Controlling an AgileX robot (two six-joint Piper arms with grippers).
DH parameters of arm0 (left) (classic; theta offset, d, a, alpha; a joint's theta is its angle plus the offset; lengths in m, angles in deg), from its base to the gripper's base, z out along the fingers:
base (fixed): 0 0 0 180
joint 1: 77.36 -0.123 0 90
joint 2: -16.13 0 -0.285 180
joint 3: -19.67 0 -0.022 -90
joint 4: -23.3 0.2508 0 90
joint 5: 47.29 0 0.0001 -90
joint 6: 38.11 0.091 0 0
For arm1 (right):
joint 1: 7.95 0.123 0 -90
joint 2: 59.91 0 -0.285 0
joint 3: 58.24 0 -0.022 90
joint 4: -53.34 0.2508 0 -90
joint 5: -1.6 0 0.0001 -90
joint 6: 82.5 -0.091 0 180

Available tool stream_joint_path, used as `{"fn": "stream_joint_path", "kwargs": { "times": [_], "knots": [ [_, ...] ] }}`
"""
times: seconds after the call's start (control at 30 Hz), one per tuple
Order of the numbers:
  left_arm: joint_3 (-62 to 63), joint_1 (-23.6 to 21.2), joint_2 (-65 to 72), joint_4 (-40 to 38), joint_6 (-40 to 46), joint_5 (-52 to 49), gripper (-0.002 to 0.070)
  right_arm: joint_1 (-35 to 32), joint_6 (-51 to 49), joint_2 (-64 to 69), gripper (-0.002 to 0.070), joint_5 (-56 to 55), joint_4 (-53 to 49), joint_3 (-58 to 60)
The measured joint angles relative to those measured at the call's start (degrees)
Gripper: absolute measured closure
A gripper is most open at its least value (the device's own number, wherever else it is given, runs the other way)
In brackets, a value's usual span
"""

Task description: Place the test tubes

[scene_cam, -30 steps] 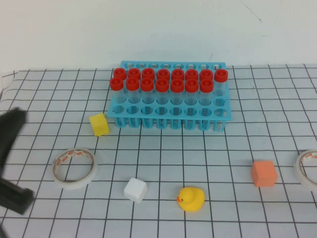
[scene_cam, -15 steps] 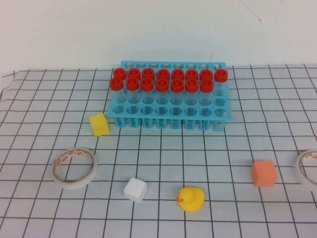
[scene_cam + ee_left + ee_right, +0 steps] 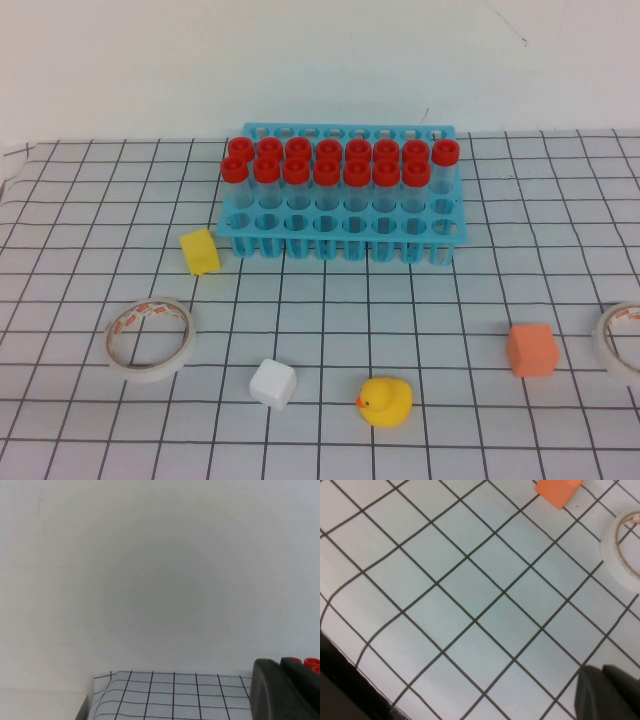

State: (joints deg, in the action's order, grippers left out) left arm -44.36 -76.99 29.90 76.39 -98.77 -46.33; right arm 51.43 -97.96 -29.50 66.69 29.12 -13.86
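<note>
Several red-capped test tubes stand upright in the two back-middle rows of a blue rack at the far centre of the gridded table; the rack's front rows hold nothing. Neither arm shows in the high view. In the left wrist view my left gripper is shut, empty, raised and facing the white wall, with a few red caps just behind its fingers. In the right wrist view my right gripper is shut, empty, hanging over bare grid cloth.
A yellow cube, a tape roll, a white cube and a rubber duck lie in front of the rack. An orange cube and a second tape roll sit at the right edge.
The left arm, dark at the left edge of the high view a second ago, has withdrawn out of that view. Nothing on the table has moved.
</note>
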Motion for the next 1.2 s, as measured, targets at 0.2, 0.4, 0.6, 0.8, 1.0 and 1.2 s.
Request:
{"fn": "stream_joint_path", "kwargs": {
  "times": [0.2,0.4,0.6,0.8,1.0,1.2],
  "knots": [
    [-4.5,0.0,0.0,-6.9,8.5,3.9,0.0675,0.0,0.0,0.0,0.0678,0.0,0.0,0.0],
    [-12.8,0.0,-3.5,-35.0,40.2,5.0,0.0675,0.0,0.0,0.0,0.0678,0.1,0.0,0.0],
    [-14.3,0.0,-6.6,-43.5,49.8,-1.0,0.0675,0.0,0.0,0.0,0.0678,0.3,0.1,0.0],
    [-14.3,0.0,-6.6,-45.0,50.2,-13.6,0.0675,0.0,0.0,0.0,0.0678,0.3,0.1,0.0],
    [-14.2,0.0,-6.7,-45.5,50.6,-18.7,0.0675,0.0,-0.1,0.0,0.0678,0.5,0.1,0.0],
    [-14.2,0.1,-6.7,-45.5,51.1,-18.9,0.0675,0.0,-0.1,0.0,0.0678,0.5,0.1,0.0]
  ]
}}
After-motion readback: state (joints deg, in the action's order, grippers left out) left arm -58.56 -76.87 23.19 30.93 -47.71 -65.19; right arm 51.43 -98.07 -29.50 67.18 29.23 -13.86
